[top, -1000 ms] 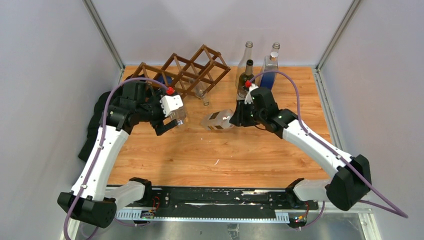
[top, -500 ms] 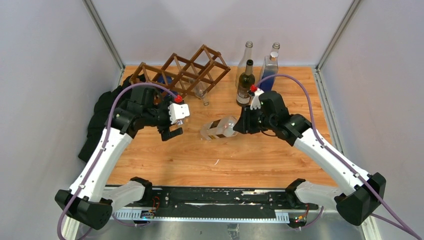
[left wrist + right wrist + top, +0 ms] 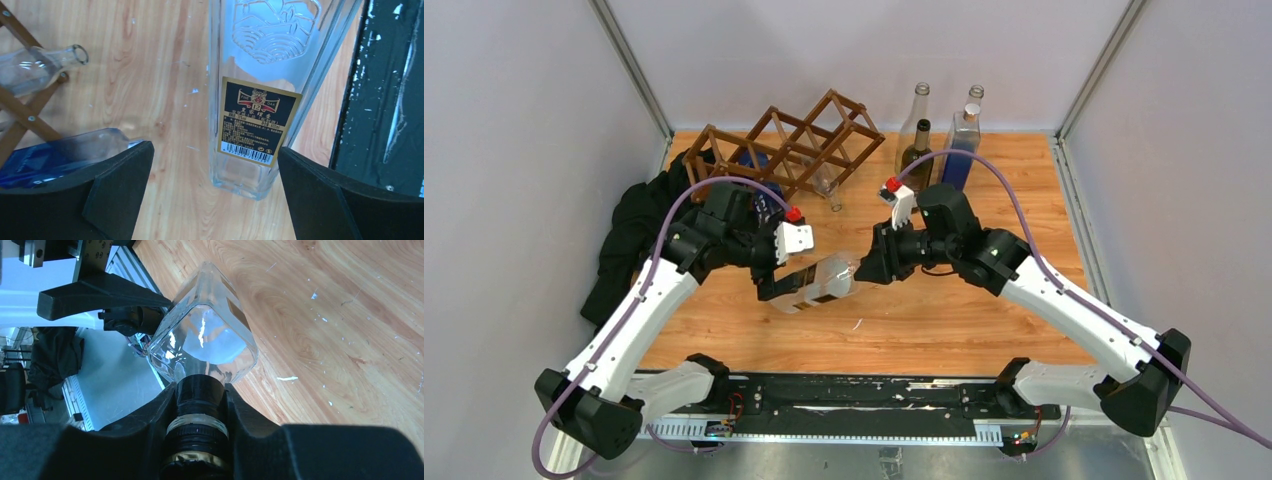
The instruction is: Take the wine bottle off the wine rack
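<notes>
We find our right gripper clenched on the dark-collared neck of the clear square wine bottle. It holds the bottle nearly level over the wooden table between the two arms, well apart from the wine rack at the far left. Our left gripper is released, its fingers spread wide on either side of the bottle's labelled lower end with a gap on one side only. A clear bottle and a blue bottle lie in the rack, and four upright bottles stand to its right.
</notes>
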`<action>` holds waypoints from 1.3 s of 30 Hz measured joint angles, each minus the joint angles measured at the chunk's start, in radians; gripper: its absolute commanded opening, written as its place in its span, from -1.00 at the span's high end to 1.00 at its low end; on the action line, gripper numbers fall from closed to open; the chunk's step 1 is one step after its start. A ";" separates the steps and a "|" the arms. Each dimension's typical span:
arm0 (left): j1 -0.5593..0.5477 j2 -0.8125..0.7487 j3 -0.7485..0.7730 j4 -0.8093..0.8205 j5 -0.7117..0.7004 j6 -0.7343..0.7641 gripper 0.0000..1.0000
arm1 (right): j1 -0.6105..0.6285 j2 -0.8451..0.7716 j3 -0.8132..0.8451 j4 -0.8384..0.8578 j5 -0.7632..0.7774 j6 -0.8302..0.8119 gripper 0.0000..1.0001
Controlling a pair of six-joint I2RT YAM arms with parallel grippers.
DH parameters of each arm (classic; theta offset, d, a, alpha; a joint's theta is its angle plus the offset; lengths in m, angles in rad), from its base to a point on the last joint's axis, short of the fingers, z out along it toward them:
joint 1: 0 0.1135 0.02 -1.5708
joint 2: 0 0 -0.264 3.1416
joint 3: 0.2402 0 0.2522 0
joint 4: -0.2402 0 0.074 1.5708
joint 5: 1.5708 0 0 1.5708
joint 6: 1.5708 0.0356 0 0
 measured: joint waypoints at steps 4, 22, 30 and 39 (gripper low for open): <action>0.000 -0.008 -0.040 0.000 0.032 -0.010 -1.00 | 0.018 0.011 0.006 -0.002 0.003 -0.003 1.00; -0.007 -0.087 -0.143 -0.069 0.182 0.016 -1.00 | 0.093 0.047 0.078 -0.016 0.006 -0.084 1.00; -0.007 -0.092 -0.175 -0.073 0.174 0.028 -1.00 | 0.096 0.050 0.137 -0.031 0.030 -0.115 1.00; -0.007 -0.097 -0.183 -0.061 0.166 0.013 -1.00 | 0.099 0.051 0.141 -0.026 0.062 -0.084 1.00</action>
